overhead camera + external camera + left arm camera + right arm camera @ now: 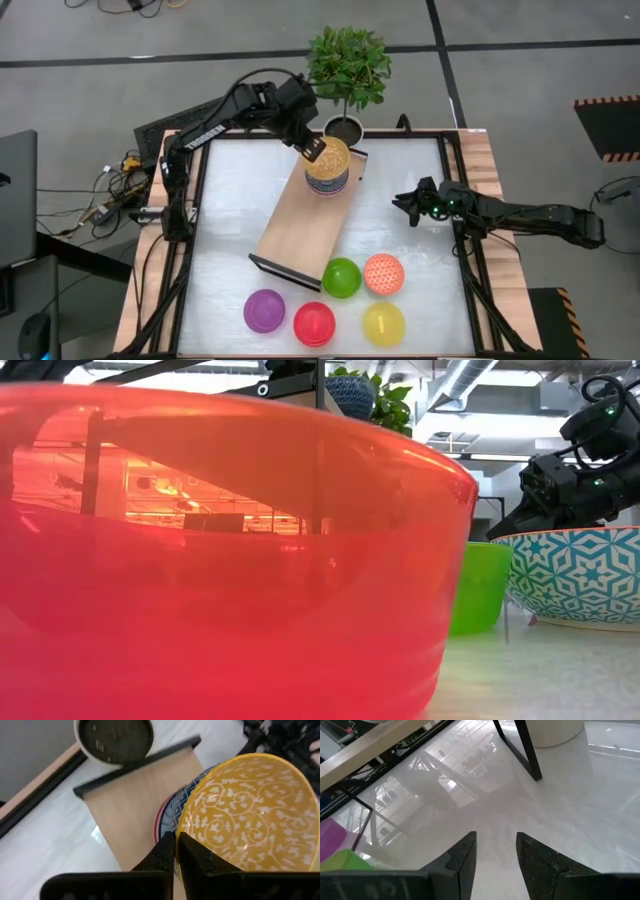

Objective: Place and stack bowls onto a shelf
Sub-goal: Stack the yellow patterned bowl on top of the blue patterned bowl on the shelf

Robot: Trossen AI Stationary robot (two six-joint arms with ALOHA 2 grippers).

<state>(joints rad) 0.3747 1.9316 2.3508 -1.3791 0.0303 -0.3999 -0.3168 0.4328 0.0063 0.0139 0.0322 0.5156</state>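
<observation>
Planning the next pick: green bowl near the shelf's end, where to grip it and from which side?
Pinch the green bowl at its rim, coming from above. It sits open side up, so one finger can go inside the wall. Probably take the rim arc facing the table's front edge: the shelf and red-white bowl crowd the other sides. The right gripper is open and idle.

My left arm stretched across the far end, left gripper (pixel 313 150) pinched together, my right arm low at the side, right gripper (pixel 409 204) fingers parted
</observation>
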